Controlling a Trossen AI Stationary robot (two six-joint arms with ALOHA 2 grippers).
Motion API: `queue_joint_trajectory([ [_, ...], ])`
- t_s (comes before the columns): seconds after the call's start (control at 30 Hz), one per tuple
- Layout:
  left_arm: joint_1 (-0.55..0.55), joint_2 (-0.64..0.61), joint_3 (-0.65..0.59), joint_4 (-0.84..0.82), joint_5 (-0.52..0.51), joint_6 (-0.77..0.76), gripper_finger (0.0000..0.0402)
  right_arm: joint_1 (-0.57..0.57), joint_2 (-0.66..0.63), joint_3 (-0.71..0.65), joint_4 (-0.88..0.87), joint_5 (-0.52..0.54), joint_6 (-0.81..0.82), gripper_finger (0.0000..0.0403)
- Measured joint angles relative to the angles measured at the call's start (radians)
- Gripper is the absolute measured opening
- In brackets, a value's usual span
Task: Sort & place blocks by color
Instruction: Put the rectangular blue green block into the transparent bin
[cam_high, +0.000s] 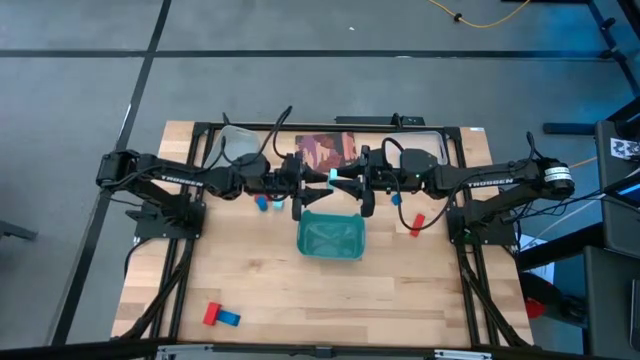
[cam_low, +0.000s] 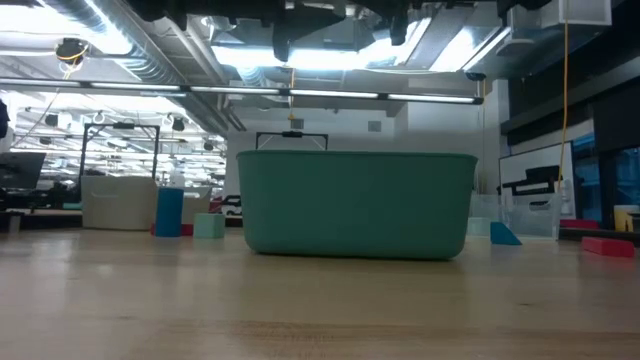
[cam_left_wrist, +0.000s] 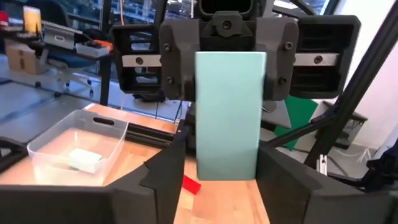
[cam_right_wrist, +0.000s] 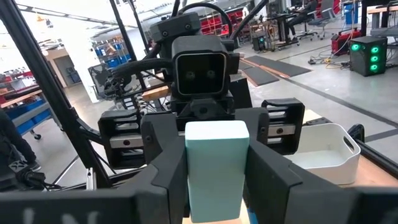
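I have both arms meeting above the far edge of the teal tray (cam_high: 331, 238), a light cyan block (cam_left_wrist: 227, 115) between them. My right gripper (cam_right_wrist: 217, 180) is clamped on it; my left gripper (cam_left_wrist: 214, 177) has its fingers spread just outside the block's sides, so I judge a handover. Most sorting looks undone: a red block (cam_high: 417, 225) lies off to the right, a red and blue pair (cam_high: 221, 316) at the near left, and others beside the left jaws.
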Motion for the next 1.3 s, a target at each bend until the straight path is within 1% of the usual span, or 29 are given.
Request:
queue_joint_trajectory([
  [0.1, 0.010, 0.000, 0.000, -0.004, 0.015, -0.042, 0.0201, 0.000, 0.000, 0.000, 0.000, 0.000, 0.000, 0.0130],
  [0.3, 0.015, -0.002, 0.000, -0.013, 0.028, -0.047, 0.0231, 0.001, 0.000, 0.000, -0.001, -0.001, -0.001, 0.0130],
  [0.4, 0.023, -0.034, 0.000, -0.049, 0.034, -0.049, 0.0233, 0.001, -0.007, 0.000, -0.015, 0.000, -0.006, 0.0130],
  [0.5, 0.043, -0.094, 0.000, -0.153, 0.052, -0.049, 0.0234, -0.002, -0.041, 0.000, -0.087, 0.001, -0.047, 0.0130],
  [0.7, 0.075, -0.256, 0.001, -0.339, 0.052, -0.038, 0.0231, -0.033, -0.178, 0.000, -0.315, 0.027, -0.088, 0.0130],
  [0.8, 0.081, -0.331, 0.000, -0.428, 0.049, -0.019, 0.0231, -0.040, -0.269, 0.000, -0.473, 0.066, -0.095, 0.0130],
  [0.9, 0.081, -0.390, -0.005, -0.464, 0.033, -0.015, 0.0230, -0.040, -0.359, 0.000, -0.651, 0.126, -0.087, 0.0130],
  [1.0, 0.081, -0.450, -0.051, -0.454, 0.004, -0.016, 0.0230, -0.041, -0.447, 0.000, -0.814, 0.187, -0.073, 0.0130],
  [1.13, 0.074, -0.536, -0.175, -0.371, -0.055, -0.060, 0.0230, -0.041, -0.558, -0.003, -0.960, 0.260, -0.029, 0.0130],
  [1.23, 0.065, -0.606, -0.269, -0.284, -0.087, -0.096, 0.0230, -0.041, -0.643, -0.035, -0.956, 0.289, -0.027, 0.0130],
  [1.3, 0.064, -0.648, -0.312, -0.262, -0.108, -0.102, 0.0230, -0.041, -0.696, -0.079, -0.908, 0.290, -0.028, 0.0130],
])
